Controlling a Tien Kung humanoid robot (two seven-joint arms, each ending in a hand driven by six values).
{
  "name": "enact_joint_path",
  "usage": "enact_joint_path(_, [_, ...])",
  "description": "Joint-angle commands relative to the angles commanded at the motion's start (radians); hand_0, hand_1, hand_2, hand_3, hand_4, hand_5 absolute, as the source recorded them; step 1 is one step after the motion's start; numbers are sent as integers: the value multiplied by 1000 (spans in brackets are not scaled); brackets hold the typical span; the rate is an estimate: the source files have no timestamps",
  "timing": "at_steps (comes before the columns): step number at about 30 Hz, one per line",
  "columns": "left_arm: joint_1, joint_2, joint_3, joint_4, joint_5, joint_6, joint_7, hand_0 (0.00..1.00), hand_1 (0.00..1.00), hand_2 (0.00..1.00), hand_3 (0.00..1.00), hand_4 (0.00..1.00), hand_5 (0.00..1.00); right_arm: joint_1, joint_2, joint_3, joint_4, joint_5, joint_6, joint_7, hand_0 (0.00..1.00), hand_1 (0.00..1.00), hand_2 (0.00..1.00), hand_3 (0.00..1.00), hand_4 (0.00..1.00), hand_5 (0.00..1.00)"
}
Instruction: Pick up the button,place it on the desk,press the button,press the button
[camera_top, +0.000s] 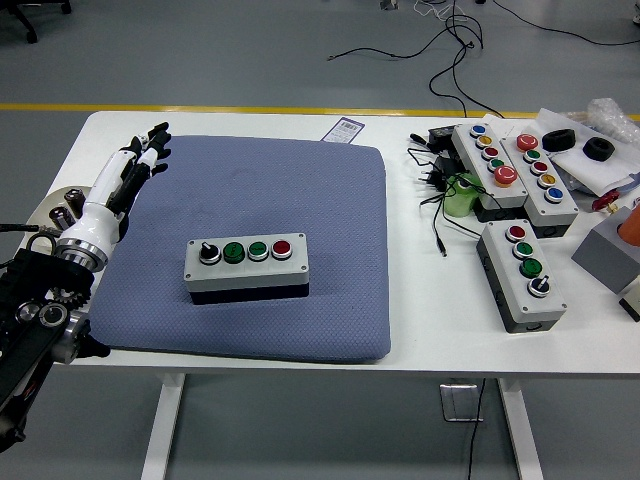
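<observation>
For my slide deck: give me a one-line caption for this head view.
Left robot hand open at the blue mat's left edge, four-control button box on the mat untouched.
</observation>
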Motion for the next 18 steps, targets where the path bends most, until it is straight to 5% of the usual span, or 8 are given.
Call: enact_joint_path(18, [-3, 0, 3, 5, -2, 0, 3, 850, 904, 953, 927, 620, 998, 1, 0, 6, 0, -6, -1, -1, 560, 668, 727, 623, 306, 134])
